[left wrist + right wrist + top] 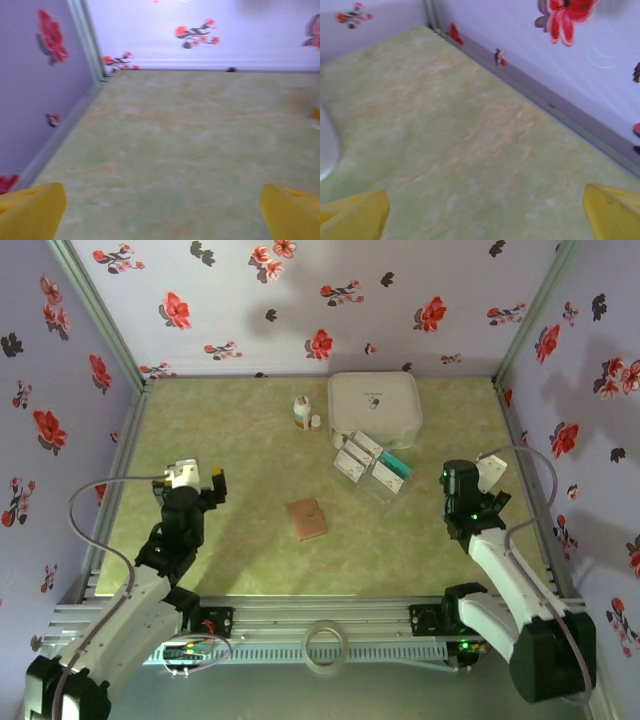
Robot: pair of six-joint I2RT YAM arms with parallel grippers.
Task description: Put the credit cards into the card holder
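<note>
The card holder, a small closed brown wallet, lies flat in the middle of the table. The credit cards lie in a loose cluster to its far right: several white ones and a teal one. My left gripper hangs open on the left, well apart from the wallet. Its yellow fingertips stand wide over bare table with nothing between them. My right gripper is open on the right, to the right of the cards. Its fingertips are also spread over bare table.
A large white rounded-square box stands at the back, just behind the cards; its edge shows in the right wrist view. Two small white bottles stand left of it. Flowered walls enclose the table on three sides.
</note>
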